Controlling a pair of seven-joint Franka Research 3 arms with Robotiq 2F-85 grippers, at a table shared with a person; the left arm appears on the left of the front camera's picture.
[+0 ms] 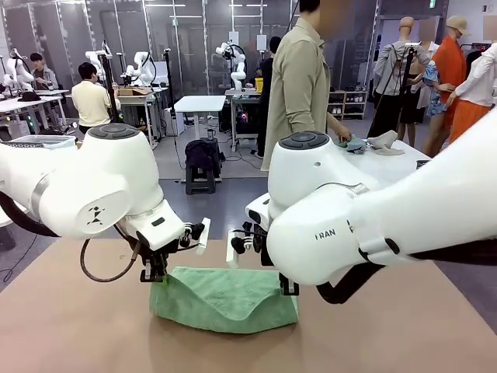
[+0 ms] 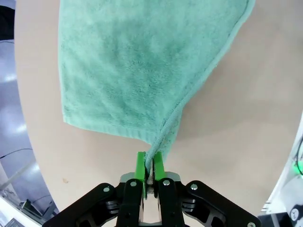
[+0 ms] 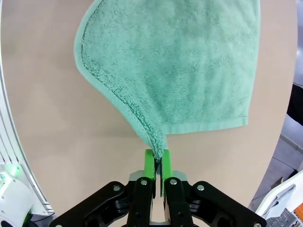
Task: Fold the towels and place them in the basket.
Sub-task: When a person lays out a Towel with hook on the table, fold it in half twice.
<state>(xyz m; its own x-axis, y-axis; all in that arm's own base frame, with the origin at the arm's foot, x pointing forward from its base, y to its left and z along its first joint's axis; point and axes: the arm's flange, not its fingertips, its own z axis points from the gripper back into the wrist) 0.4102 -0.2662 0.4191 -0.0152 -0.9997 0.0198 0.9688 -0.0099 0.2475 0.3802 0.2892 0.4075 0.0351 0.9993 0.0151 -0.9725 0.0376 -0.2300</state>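
A mint green towel lies on the brown table between my two arms, its two far corners lifted. My left gripper is shut on the towel's left corner; in the left wrist view the green pads pinch a corner of the towel that hangs down toward the table. My right gripper is shut on the right corner; the right wrist view shows its pads clamped on the towel edge. The basket is out of view.
A person stands at a white table beyond the far edge, hands on pale cloths there. The brown table lies bare around the towel on all sides.
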